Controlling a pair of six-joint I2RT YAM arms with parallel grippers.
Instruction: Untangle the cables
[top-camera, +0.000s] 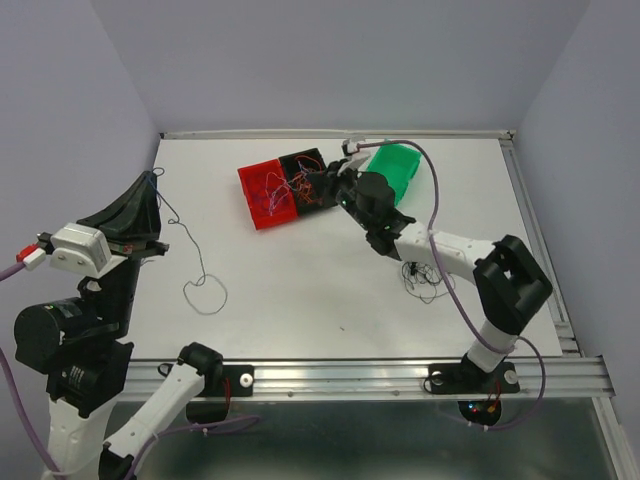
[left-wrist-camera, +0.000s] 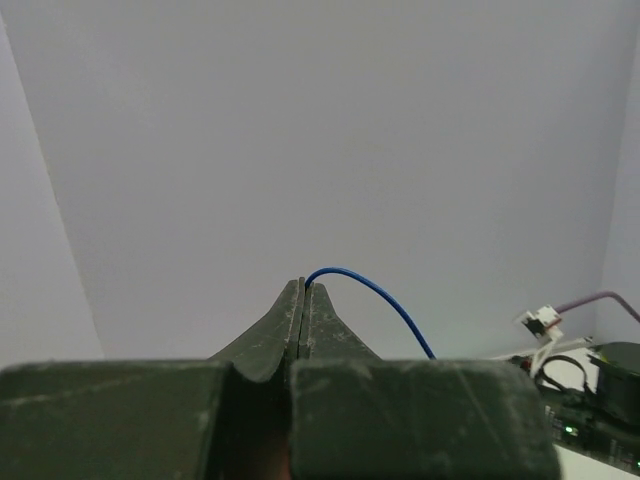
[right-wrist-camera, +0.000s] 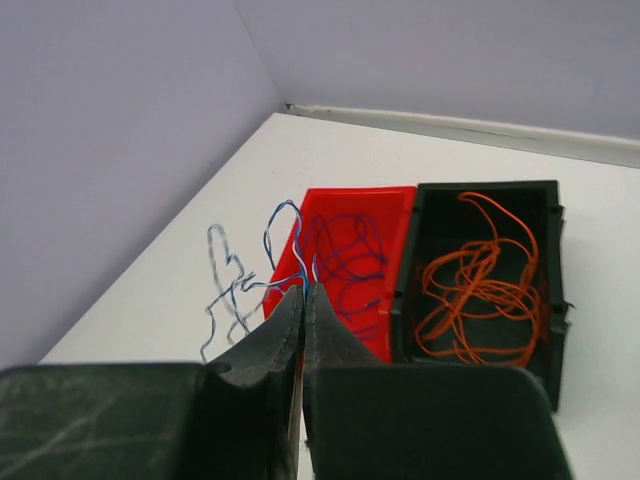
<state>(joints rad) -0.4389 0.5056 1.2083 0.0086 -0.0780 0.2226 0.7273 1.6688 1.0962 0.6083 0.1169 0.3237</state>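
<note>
My left gripper (top-camera: 150, 179) is raised over the table's left side. It is shut on one thin blue cable (top-camera: 204, 290) that hangs down and ends in a loop on the white table. In the left wrist view the blue cable (left-wrist-camera: 378, 298) arcs out of the shut fingertips (left-wrist-camera: 303, 286). My right gripper (top-camera: 318, 186) hangs over the bins and is shut on thin blue strands (right-wrist-camera: 247, 285) that trail left over the red bin's edge. Blue and purple cables (right-wrist-camera: 350, 255) lie in the red bin. Orange cables (right-wrist-camera: 480, 285) lie in the black bin. A small black tangle (top-camera: 424, 276) lies on the table.
The red bin (top-camera: 262, 205), black bin (top-camera: 301, 160) and green bin (top-camera: 396, 168) stand in a row at the back middle of the table (top-camera: 300, 290). The right arm (top-camera: 450, 250) stretches across the right half. A metal rail (top-camera: 400, 372) runs along the near edge.
</note>
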